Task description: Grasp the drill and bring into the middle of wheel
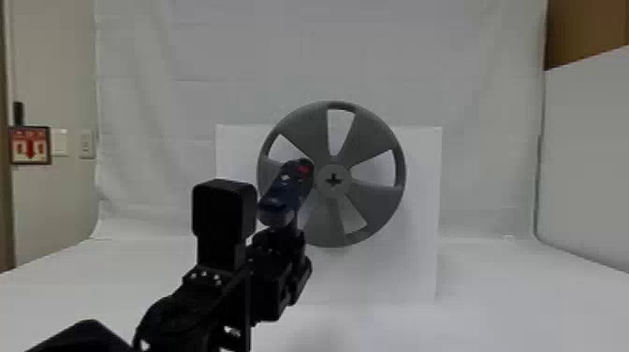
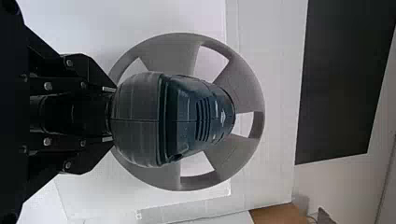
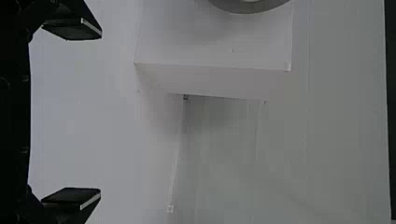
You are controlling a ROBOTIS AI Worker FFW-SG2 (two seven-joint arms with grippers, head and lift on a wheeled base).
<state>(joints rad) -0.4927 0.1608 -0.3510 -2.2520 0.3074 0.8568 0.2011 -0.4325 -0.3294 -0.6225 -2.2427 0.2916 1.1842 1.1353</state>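
Left gripper clamped on drill. Head view: drill overlaps wheel's left edge, far end just left of hub. Right gripper spread wide, open room between fingers.

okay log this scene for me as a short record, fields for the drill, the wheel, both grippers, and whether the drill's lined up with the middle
drill: held up before the wheel
wheel: upright, against a white box
left gripper: fingers shut on the drill
right gripper: fingers apart, nothing between them
lined up: not yet, in the head view the drill is left of the hub
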